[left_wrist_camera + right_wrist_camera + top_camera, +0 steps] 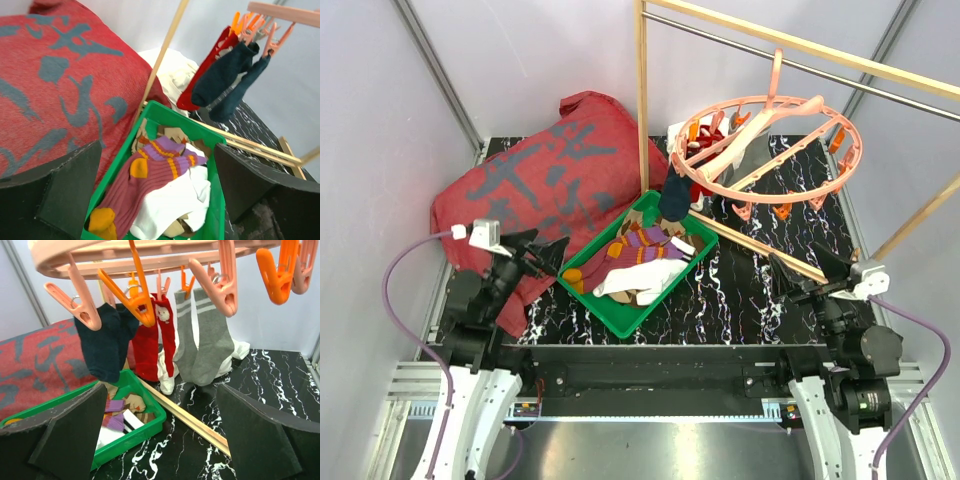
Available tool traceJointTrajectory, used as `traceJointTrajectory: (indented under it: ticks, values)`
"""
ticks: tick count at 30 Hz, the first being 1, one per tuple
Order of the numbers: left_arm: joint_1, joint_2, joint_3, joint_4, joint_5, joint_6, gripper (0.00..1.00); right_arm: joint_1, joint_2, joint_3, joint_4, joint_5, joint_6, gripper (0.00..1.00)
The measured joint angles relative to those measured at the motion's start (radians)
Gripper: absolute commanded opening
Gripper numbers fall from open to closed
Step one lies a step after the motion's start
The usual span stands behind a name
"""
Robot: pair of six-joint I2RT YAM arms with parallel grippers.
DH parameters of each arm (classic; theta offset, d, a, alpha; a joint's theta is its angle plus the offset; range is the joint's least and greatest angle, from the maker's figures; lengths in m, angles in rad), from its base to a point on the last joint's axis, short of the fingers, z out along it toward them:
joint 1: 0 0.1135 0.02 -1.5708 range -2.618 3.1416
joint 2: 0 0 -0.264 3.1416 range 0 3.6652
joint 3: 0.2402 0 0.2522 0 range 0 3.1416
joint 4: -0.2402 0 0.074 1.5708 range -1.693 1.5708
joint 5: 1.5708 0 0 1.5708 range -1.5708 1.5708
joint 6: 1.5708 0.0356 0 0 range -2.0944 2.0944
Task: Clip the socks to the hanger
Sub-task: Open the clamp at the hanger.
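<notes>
Though indistinct from above, grey socks (pixel 212 340) hang clipped.

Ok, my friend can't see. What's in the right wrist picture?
Navy socks, red socks and grey socks hang clipped to a pink hanger; several clips are empty. Below left, a green tray holds more socks; the right hand is open.

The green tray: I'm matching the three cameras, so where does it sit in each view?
Top external: the green tray is at the centre of the picture, set diagonally.
Left wrist: bottom centre, running up to mid-frame.
Right wrist: lower left, partly hidden by the gripper.
Shared landmark: the dark navy socks hanging clipped just past the tray.
</notes>
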Motion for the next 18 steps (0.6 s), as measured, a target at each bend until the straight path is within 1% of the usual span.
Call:
traceJointTrajectory:
  ticks: [4,7,10,16,18]
  values:
    - [-0.008,0.098,0.043,0.008,0.038,0.000,0.99,0.018,0.003,0.047,-0.031,-0.002,-0.011,1.00]
    - [-0.041,0.170,0.076,0.030,0.044,-0.001,0.99,0.031,0.019,0.086,-0.053,-0.004,-0.019,1.00]
    - [-0.118,0.253,0.106,0.067,0.032,0.003,0.99,0.038,0.056,0.120,-0.069,-0.029,-0.018,1.00]
    - [-0.349,0.478,0.206,0.164,-0.046,0.060,0.99,0.040,0.185,0.192,-0.113,-0.117,0.000,1.00]
    - [-0.393,0.545,0.224,0.214,-0.055,0.076,0.99,0.040,0.222,0.229,-0.137,-0.151,0.000,1.00]
